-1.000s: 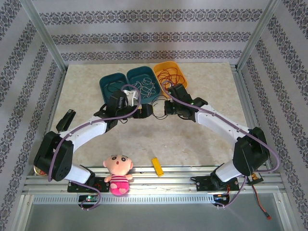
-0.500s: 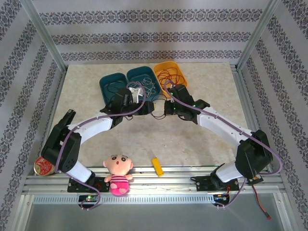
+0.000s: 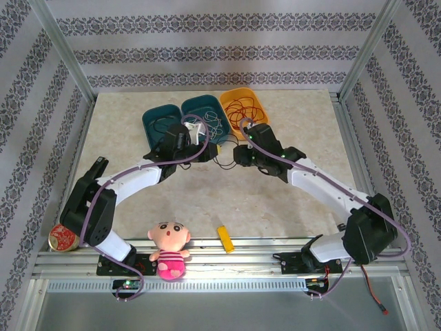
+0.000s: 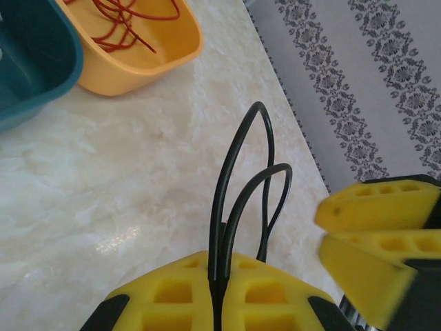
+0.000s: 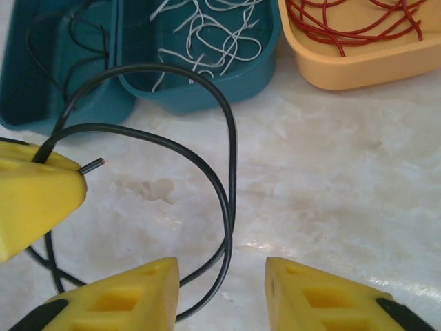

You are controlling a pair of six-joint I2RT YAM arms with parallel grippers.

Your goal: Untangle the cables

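1. Top external view: the left claw (image 3: 207,153) and the right claw (image 3: 238,156) face each other just above the frame's centre, well above the marble table (image 3: 289,207). A black cable (image 3: 222,163) loops between them. Just above them sit three bins. The orange bin (image 3: 262,98) at the right holds red cables (image 3: 241,109), the middle teal bin (image 3: 200,101) holds white cables (image 3: 211,127), and the left teal bin (image 3: 147,121) holds dark strands.
2. Left wrist view: at the bottom centre the left claw's yellow fingers are pressed together on the black cable. Two loops of it rise from the seam toward mid-frame. The right claw's fingers show at the lower right, apart from those loops.
3. Right wrist view: along the bottom edge the right claw's fingers stand apart and grip nothing. The black cable curves down through the gap, close to the left-hand finger. At the left edge the left claw pinches the cable, whose cut end pokes out beside it.
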